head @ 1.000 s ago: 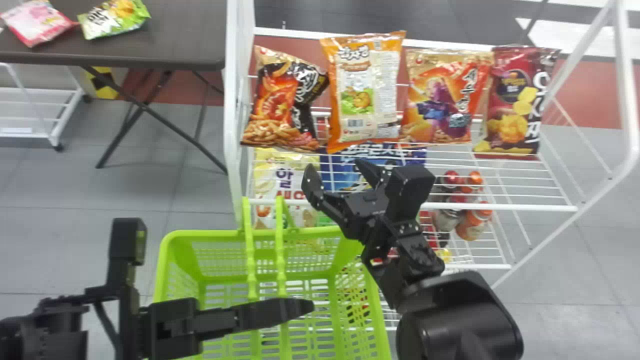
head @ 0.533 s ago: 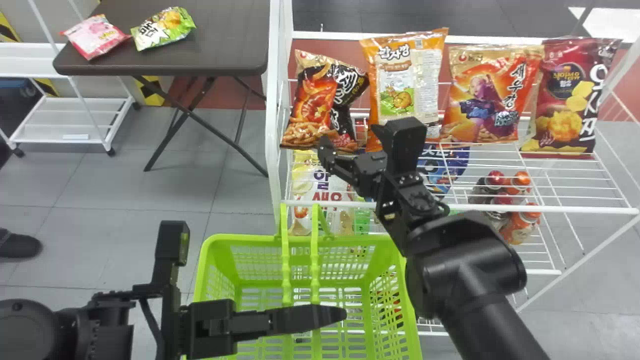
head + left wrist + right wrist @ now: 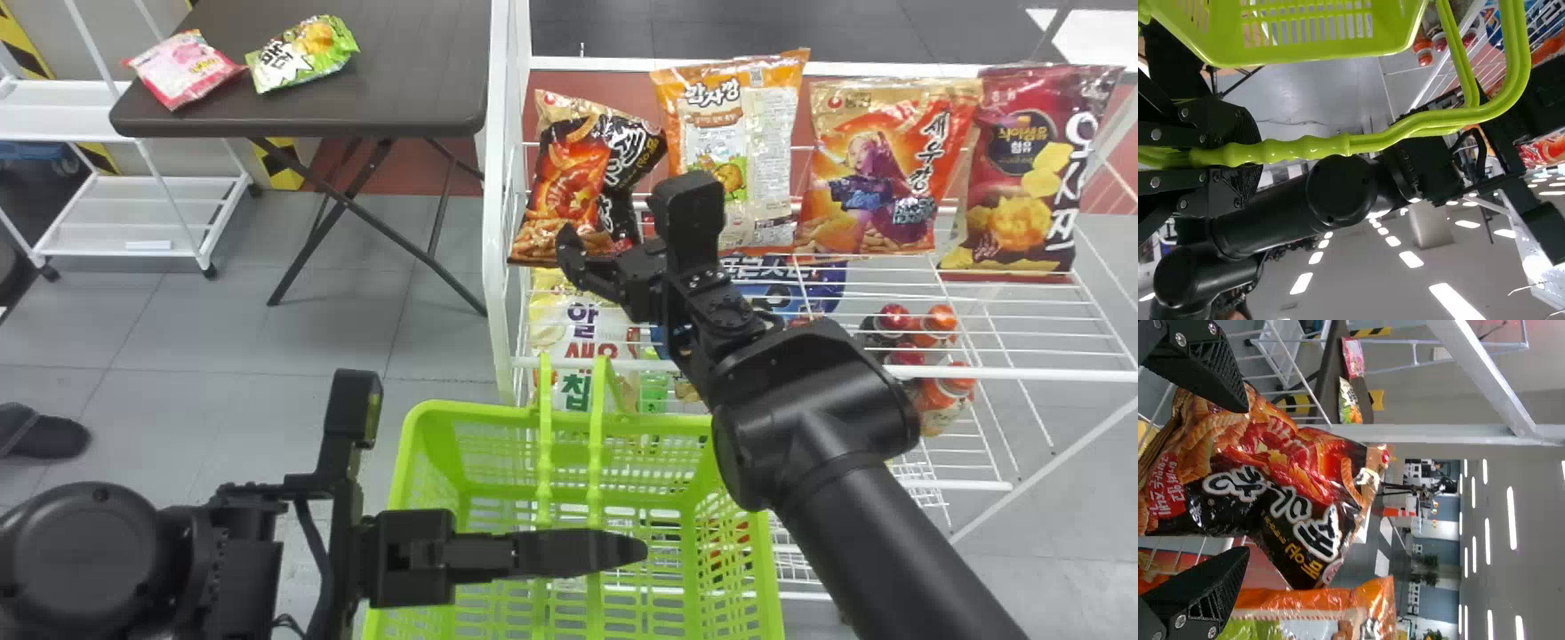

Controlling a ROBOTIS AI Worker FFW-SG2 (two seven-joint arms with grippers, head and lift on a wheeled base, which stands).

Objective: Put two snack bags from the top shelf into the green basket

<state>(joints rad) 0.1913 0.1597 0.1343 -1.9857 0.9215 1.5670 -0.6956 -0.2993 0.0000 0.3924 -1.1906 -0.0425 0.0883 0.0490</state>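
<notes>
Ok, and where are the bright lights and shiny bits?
Left wrist view: ceiling lights glare white and the green handles shine. Right wrist view: ceiling lights are white bars and the dark snack bag glints. Head view: its wrapper glints.

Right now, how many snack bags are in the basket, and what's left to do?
None that I can see. The left gripper holds the green plastic basket's handles. The right gripper is open at the shiny black-and-red snack bag on the white wire top shelf, not gripping it yet. Left: grab that one, then another, and put both in.
</notes>
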